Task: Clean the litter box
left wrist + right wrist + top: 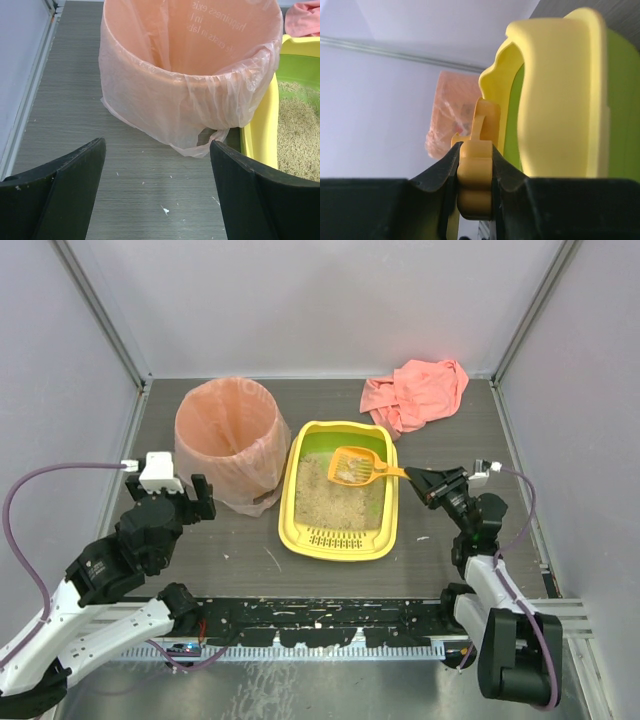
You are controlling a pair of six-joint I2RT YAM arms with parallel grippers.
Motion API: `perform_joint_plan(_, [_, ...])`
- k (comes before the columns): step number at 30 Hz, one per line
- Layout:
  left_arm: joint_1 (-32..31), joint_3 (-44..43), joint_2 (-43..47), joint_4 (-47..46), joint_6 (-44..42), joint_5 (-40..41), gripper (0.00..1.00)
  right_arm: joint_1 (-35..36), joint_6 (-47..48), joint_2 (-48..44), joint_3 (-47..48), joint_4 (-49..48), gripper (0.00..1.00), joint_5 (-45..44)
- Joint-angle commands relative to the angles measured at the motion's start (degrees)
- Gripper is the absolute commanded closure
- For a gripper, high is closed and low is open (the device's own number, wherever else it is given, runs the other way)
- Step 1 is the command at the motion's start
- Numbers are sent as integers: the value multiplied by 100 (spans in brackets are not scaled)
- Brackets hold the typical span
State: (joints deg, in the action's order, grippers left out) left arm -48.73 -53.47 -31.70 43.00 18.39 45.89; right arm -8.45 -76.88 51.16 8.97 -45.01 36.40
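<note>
While gripping the orange scoop in the right end effector, left end effector open wide, scooping the litter box just left. Next: lift level, tip into pink bin.

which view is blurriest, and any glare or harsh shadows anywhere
Right wrist is blurriest: the scoop and litter box sit too close to focus, edges smeared. Left wrist is sharp on the pink-bagged bin, though its own dark fingers show little detail. Top external is evenly lit, with soft shadows and no strong glare.
</note>
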Motion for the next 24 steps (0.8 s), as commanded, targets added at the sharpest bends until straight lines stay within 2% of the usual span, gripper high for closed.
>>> perform_joint_plan(1, [12,-6,-59,-358,-57,175,13,194,42,166,416,-536,99,370])
perform_joint_plan(3, [11,-45,-134,-363,-80,147,13,-169,-85,-41,274,-71,99,70])
perform_joint_plan(8, [7,-85,-256,-413,-148,102,13,224,-32,133,513,-469,99,374])
perform_joint_plan(12, [16,12,-134,-664,-372,-157,6,-65,184,6,901,276,99,299])
perform_joint_plan(17, [11,74,-53,-714,-424,-98,2,-55,-81,173,1396,352,99,305])
perform_joint_plan(20, [13,82,-80,-718,-448,-29,0,103,-94,264,1825,525,99,138])
perform_joint_plan(24, [15,62,-87,-640,-407,74,1,784,326,445,2631,1227,99,-431])
